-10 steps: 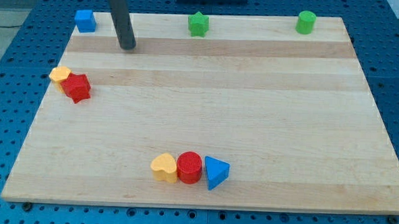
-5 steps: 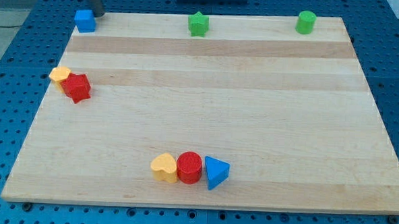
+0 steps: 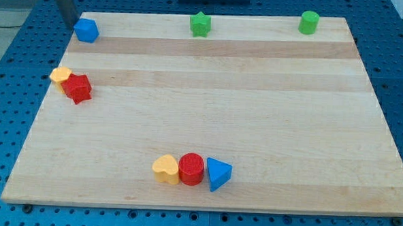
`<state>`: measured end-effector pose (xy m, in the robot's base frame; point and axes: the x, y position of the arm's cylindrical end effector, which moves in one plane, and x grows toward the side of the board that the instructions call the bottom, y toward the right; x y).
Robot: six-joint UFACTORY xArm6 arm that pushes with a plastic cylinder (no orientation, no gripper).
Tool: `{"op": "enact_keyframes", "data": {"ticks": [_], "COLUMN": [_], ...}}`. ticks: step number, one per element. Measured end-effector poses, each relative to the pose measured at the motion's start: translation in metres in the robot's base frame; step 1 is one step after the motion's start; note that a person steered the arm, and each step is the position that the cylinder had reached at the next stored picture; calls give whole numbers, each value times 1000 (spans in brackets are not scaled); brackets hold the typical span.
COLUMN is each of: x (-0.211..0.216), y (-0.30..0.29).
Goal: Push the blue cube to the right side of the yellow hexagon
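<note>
The blue cube [image 3: 86, 30] sits near the board's top left corner, turned a little on its base. My tip [image 3: 70, 23] is just off the board's edge, at the cube's upper left, touching it or nearly so. The yellow hexagon [image 3: 59, 75] lies at the board's left edge, below the cube, and touches a red star [image 3: 77, 88] at its lower right.
A green star [image 3: 201, 24] and a green cylinder [image 3: 309, 22] stand along the top edge. A yellow heart [image 3: 165, 169], a red cylinder [image 3: 191, 169] and a blue triangle [image 3: 218, 174] lie in a row near the bottom edge of the wooden board [image 3: 256, 115].
My tip has moved from the cube's right, round behind it, to its upper left. The blue cube has shifted slightly down and to the right and has turned.
</note>
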<state>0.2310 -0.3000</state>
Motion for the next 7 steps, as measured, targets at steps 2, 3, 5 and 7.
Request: {"op": "enact_keyframes", "data": {"ticks": [2,3,5,7], "x": [3,15,57,102], "y": [36,53,55,55]}}
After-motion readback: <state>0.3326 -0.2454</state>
